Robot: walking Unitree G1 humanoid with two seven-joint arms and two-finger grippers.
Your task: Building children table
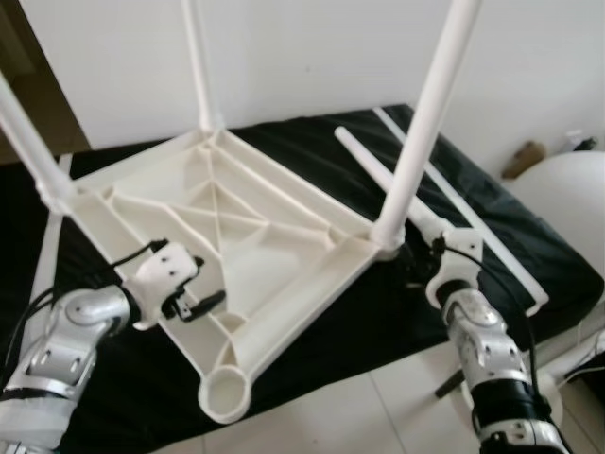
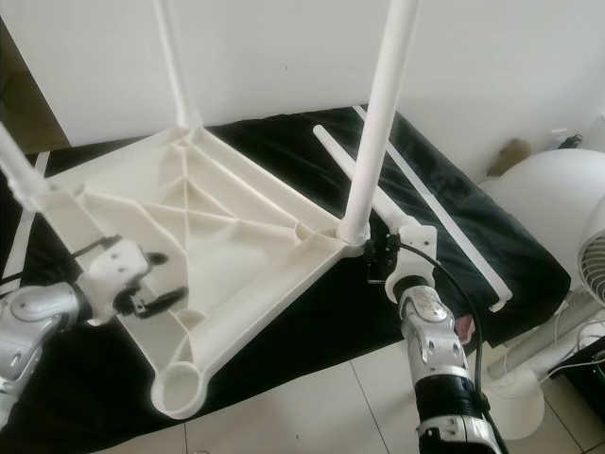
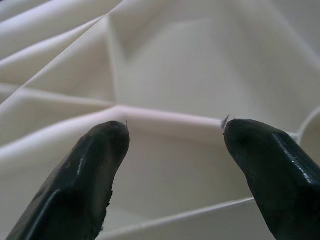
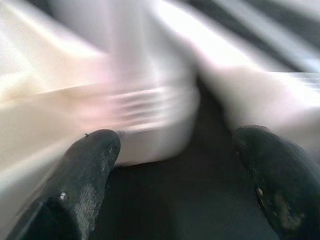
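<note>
Bright, soft daylight; blurred right wrist view.

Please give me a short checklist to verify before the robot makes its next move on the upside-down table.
1. Three legs stand in their sockets, such as the right corner leg: ok.
2. Near corner socket has no leg in it: not ok.
3. Loose leg lies on the black sheet behind the right arm: ok.
4. Left pincer is open over the table underside, holding nothing: ok.
5. Right pincer is open beside the right corner leg: ok.
6. Legs fully seated: cannot tell.
</note>
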